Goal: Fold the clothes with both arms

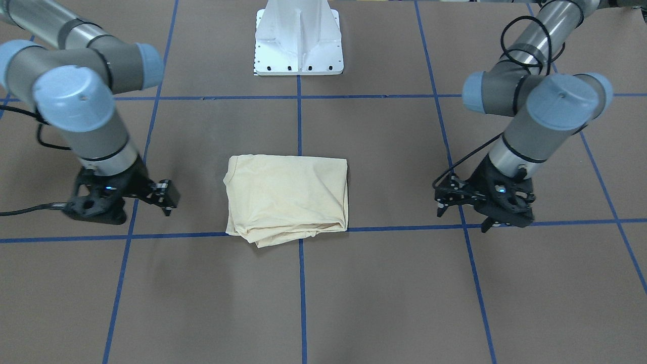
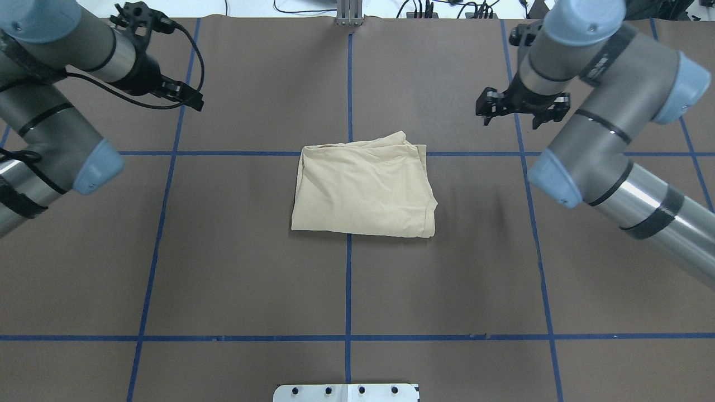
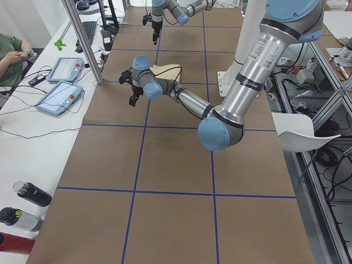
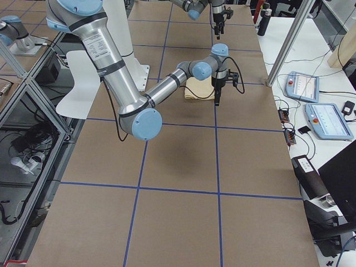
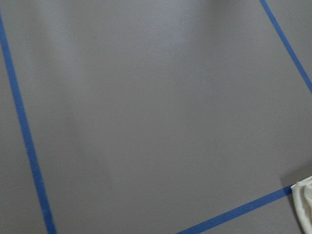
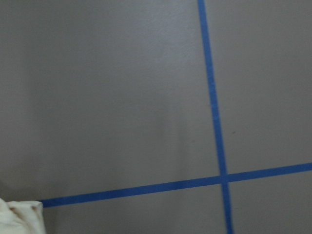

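The clothes are one pale cream-yellow shirt, folded into a rough rectangle in the middle of the brown table. No print shows. My left gripper hovers open and empty a good way off the shirt's side, above a blue tape line. On the opposite side my right gripper is open too, fingers spread, holding nothing. Each wrist view shows bare table and only a corner of the shirt.
Blue tape lines grid the table. The white pedestal base stands at the robot's side of the table. Beyond the far edge are teach pendants, bottles, a metal post and a seated person.
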Tool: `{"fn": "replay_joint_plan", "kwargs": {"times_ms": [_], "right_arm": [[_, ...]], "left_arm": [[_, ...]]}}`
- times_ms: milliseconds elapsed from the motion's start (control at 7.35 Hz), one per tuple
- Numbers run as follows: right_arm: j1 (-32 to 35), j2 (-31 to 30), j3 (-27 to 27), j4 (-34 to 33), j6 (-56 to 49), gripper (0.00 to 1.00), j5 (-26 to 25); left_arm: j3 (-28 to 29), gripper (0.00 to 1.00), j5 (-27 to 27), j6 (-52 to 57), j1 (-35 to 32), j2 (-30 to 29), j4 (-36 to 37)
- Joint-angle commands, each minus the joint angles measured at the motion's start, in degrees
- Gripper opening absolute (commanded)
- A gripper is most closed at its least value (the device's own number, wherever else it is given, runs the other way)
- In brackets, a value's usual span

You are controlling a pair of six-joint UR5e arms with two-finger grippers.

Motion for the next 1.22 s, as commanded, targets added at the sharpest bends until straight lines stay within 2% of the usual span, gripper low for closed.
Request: {"fn": "replay_joint_plan", "kwargs": {"times_ms": [0, 136, 408, 544, 680, 952, 1088], "right_arm": [[10.74, -9.07, 0.42, 0.31, -19.02, 1.00, 5.21], [15.84, -13.03, 0.34, 0.40, -27.20, 1.00, 9.32], [23.76, -19.72, 0.16, 0.40, -41.36, 1.00, 12.08], [26.93, -22.97, 0.07, 0.49, -46.22, 1.00, 13.22], [29.57, -25.35, 0.07, 0.58, -49.66, 1.00, 13.32], [32.92, -30.62, 0.33, 0.67, -55.37, 1.00, 13.32], [35.03, -32.56, 0.60, 0.67, -57.76, 1.00, 13.32]], "left_arm": [[-1.83, 1.00, -0.35, 12.30, -8.57, 7.39, 0.15], [-2.27, 1.00, -0.70, 16.18, -11.31, 11.07, -0.29], [-3.68, 1.00, -5.77, 16.40, -18.43, 16.97, 0.05], [-2.81, 1.00, -5.01, 16.48, -19.42, 20.56, 0.06], [-3.58, 1.00, -5.96, 19.70, -25.60, 21.73, 0.15], [-2.89, 1.00, -8.34, 37.31, -30.73, 27.52, 0.67], [-3.85, 1.00, -12.87, 37.58, -32.15, 29.37, 2.33]]}}
